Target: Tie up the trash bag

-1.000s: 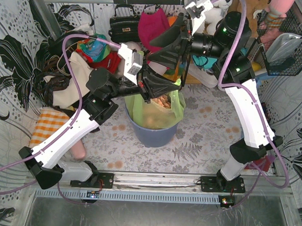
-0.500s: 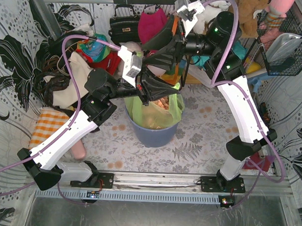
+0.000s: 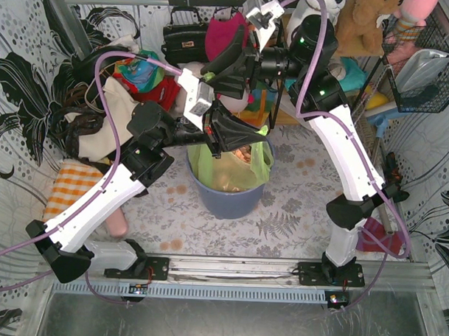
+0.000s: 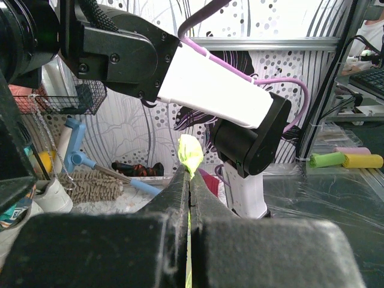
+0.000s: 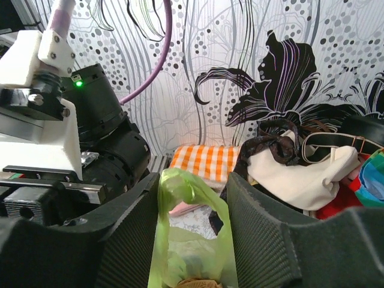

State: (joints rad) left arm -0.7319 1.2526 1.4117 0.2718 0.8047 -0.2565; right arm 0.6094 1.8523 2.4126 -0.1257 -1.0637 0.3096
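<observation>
The trash bag (image 3: 228,164), thin light-green plastic with brown paper showing through, sits in the blue-grey bin (image 3: 227,201). My left gripper (image 3: 248,136) is above the bin's rim, shut on a thin strip of the bag. That strip sticks out past the fingertips (image 4: 183,180) as a green tip (image 4: 191,153). My right gripper (image 3: 222,68) hangs higher, behind the bin. In the right wrist view its jaws stand apart around the bag's other handle loop (image 5: 192,198), which touches the left-hand finger (image 5: 129,228). The right gripper (image 5: 193,180) is open.
Clutter lines the back: a black handbag (image 3: 186,38), a magenta cloth (image 3: 225,35), stuffed toys (image 3: 359,21) and a wire basket (image 3: 427,64). An orange checked cloth (image 3: 69,188) lies at the left. A blue-handled brush (image 4: 90,180) lies on the table.
My right arm has swung left and toward the back, and its jaws have narrowed around the handle loop. The left arm has stayed still, clamped on the bag.
</observation>
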